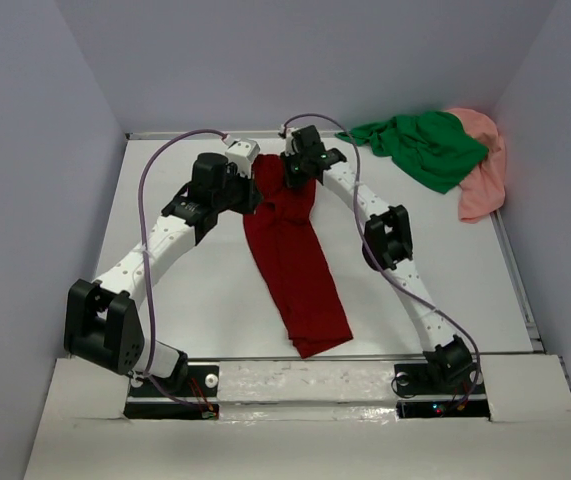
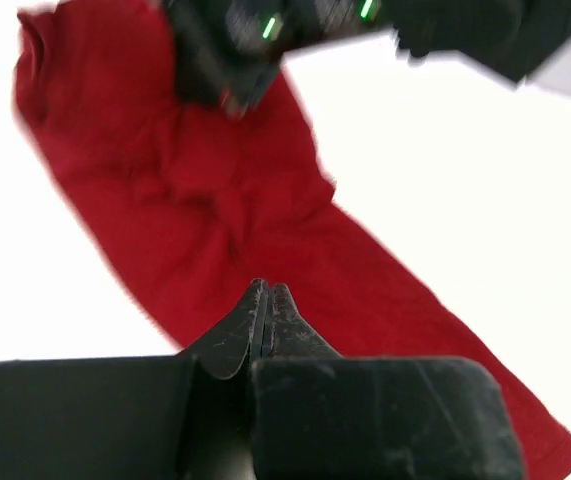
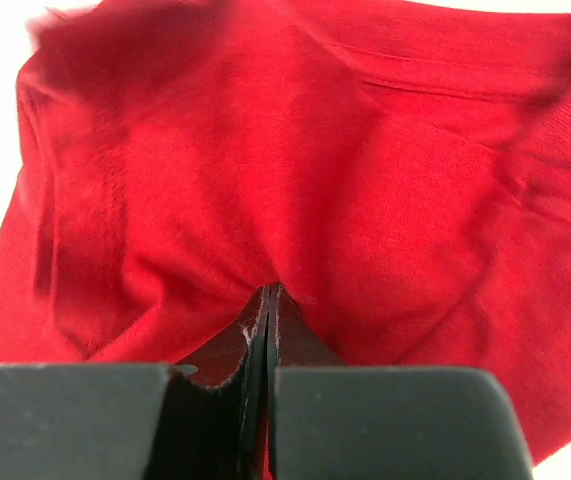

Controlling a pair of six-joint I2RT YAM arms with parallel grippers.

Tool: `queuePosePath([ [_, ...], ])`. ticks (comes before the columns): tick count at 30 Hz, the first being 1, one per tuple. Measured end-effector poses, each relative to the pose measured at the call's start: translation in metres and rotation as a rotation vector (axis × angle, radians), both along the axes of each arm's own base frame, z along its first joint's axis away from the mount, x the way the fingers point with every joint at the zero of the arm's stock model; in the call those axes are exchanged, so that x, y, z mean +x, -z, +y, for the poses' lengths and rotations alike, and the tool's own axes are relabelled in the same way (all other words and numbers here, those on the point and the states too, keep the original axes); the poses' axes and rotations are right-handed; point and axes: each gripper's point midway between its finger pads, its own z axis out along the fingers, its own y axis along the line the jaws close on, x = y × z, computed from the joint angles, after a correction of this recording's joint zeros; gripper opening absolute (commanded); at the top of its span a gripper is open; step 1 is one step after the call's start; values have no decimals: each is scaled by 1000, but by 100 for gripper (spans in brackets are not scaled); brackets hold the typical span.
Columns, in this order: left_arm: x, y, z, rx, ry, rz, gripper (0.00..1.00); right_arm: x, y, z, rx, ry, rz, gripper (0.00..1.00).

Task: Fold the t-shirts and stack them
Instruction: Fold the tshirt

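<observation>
Fingers (image 2: pixel 255 315) of the left hand (image 2: pixel 267 298) are pressed flat together with no gap. Their black, scuffed tips hang well above the dark red t-shirt (image 1: pixel 300 270), with no cloth caught between them. The shirt is soft plain knit, narrowed to a long strip. It runs from between the two hands back toward the arm bases, lying on the white worktop (image 1: pixel 465 280), and its upper end is bunched and creased. The right hand (image 3: pixel 268 297) is also fully closed, and red cloth puckers into its tips in a pinched fold. Well to the right of that hand a bright green t-shirt (image 1: pixel 425 148) lies crumpled, overlapping a salmon pink t-shirt (image 1: pixel 485 180) on its far side.
</observation>
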Motion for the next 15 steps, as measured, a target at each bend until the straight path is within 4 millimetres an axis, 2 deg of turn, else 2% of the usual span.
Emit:
queuePosePath([
  [3, -2, 0, -3, -9, 17, 4, 0, 37, 0, -60, -12, 131, -6, 0],
  [4, -3, 0, -4, -12, 24, 5, 0, 44, 1, -73, -15, 160, -6, 0],
  [6, -4, -1, -5, -18, 35, 8, 0, 63, 1, -115, -15, 247, 0, 0],
  [8, -5, -1, -7, -24, 45, 8, 0, 76, 2, -147, -14, 309, 6, 0],
  [11, -7, -3, -10, -34, 64, 7, 0, 86, 1, -177, -5, 359, 11, 0],
  [13, -8, -3, -13, -43, 80, 10, 0, 87, 1, -182, 4, 364, 16, 0],
  [15, -9, -1, -15, -47, 91, 15, 0, 86, 1, -178, 9, 353, 17, 0],
])
